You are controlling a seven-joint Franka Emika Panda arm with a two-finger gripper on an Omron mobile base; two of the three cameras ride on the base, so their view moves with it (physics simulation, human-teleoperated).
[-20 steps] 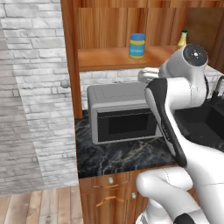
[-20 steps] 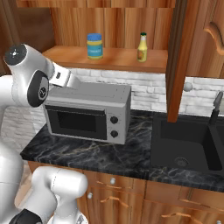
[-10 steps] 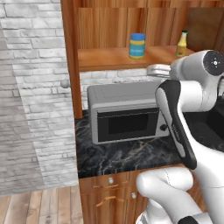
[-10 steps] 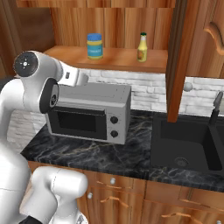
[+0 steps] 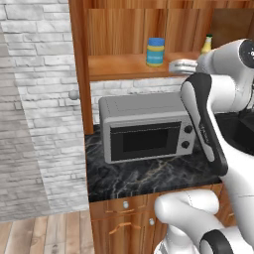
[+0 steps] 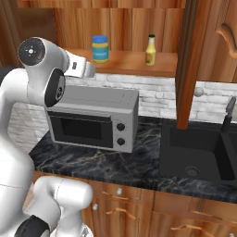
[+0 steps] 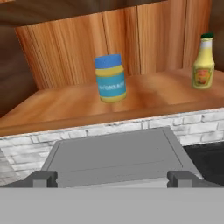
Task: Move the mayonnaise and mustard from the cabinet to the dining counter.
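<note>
The mayonnaise (image 7: 110,78), a squat jar with a blue lid, stands on the open cabinet's shelf (image 7: 144,98); it also shows as the mayonnaise (image 5: 155,51) (image 6: 100,48). The mustard (image 7: 204,68) (image 6: 150,50) (image 5: 206,44), a slim yellow bottle, stands to its right on the same shelf. My gripper (image 7: 112,179) (image 5: 174,65) (image 6: 90,70) hovers above the microwave, just below and in front of the shelf edge, facing the jar. It is open, its fingertips (image 7: 43,178) wide apart with nothing between them. The dining counter is out of view.
A grey microwave (image 5: 146,131) (image 6: 95,118) sits on the black marble counter (image 5: 149,173) under the shelf. An open cabinet door (image 6: 187,60) hangs right of the mustard, above a dark sink (image 6: 196,148). The other door edge (image 5: 79,64) stands at the left, by a white brick wall (image 5: 34,109).
The arm has lifted the hand from beside the microwave's top up toward the shelf edge. Jar and bottle have not moved.
</note>
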